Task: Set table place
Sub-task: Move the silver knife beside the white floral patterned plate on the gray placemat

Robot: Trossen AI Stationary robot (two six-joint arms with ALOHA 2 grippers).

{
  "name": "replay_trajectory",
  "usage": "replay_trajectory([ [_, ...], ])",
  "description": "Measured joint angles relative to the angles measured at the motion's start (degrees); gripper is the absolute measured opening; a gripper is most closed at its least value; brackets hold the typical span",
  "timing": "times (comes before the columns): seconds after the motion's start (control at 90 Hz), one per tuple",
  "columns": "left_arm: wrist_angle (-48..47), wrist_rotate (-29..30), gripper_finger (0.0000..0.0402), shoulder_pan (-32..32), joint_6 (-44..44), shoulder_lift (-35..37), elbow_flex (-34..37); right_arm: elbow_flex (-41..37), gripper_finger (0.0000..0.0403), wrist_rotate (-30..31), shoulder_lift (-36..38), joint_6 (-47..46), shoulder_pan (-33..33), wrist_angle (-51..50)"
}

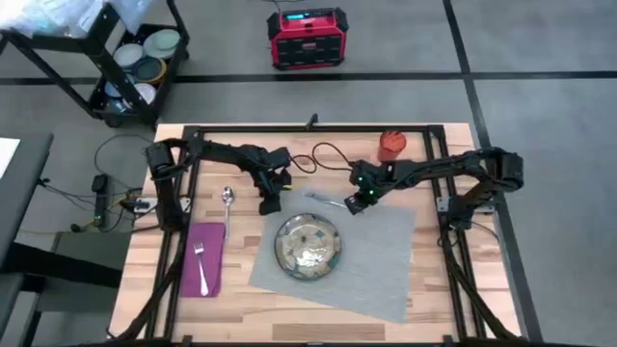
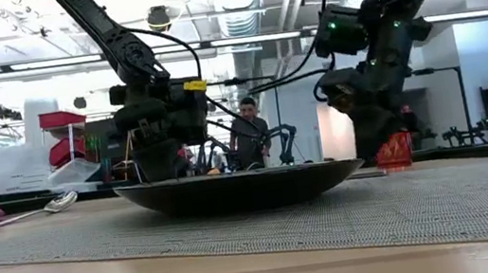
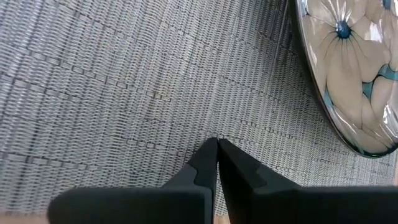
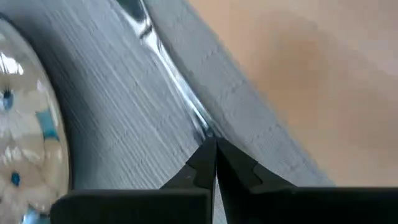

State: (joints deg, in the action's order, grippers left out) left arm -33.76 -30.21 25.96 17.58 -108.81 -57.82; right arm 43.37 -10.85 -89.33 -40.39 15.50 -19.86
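Observation:
The grey ribbed mat (image 1: 371,260) lies on the wooden table (image 1: 463,289) with the round patterned plate (image 1: 308,245) on its left part. A steel knife (image 1: 326,200) lies along the mat's far edge. My right gripper (image 1: 355,204) is shut at the knife's right end. At the mat's far left corner my left gripper (image 1: 268,204) is shut, tips down at the mat (image 3: 124,93). The fork (image 1: 201,262) rests on the magenta napkin (image 1: 202,258), left of the mat. A spoon (image 1: 228,202) lies on the wood beyond the napkin, and the orange cup (image 1: 390,146) stands at the far edge. My left gripper has its shut fingertips (image 3: 211,149) down at the mat's weave near the far left corner, beside the plate (image 3: 348,68); whether they touch it I cannot tell. My right gripper pinches the knife's end (image 4: 205,127) between its fingertips (image 4: 202,158), slanting down from the table's right side. The fingers lie along the knife. The rest of the knife (image 4: 161,59) stretches away over the mat beside its far edge.
Black frame bars (image 1: 308,127) run along the table's far edge and both sides. A cable (image 1: 323,154) loops on the wood behind the grippers. Bare mat (image 1: 386,280) shows right of and in front of the plate. People sit in the room behind, seen in the low view.

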Motion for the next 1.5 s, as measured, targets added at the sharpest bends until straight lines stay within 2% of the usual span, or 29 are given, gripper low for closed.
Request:
replay_trajectory([
  [0.644,0.2,-0.1,0.0000,0.0,0.0,0.0,0.0,-0.9,0.0000,1.6,0.0,0.6,-1.4,-2.3],
  [0.933,0.2,-0.1,0.0000,0.0,0.0,0.0,0.0,-3.7,0.0000,-0.6,0.2,-1.6,-2.4,-0.2],
  [1.211,0.7,0.1,0.0000,0.0,0.0,0.0,0.0,-3.8,0.0000,-3.2,0.1,-3.7,-7.8,-0.8],
  [1.5,0.7,0.3,0.0000,0.0,0.2,0.0,0.0,-3.9,0.0000,-3.6,0.1,-10.7,-16.2,-0.7],
])
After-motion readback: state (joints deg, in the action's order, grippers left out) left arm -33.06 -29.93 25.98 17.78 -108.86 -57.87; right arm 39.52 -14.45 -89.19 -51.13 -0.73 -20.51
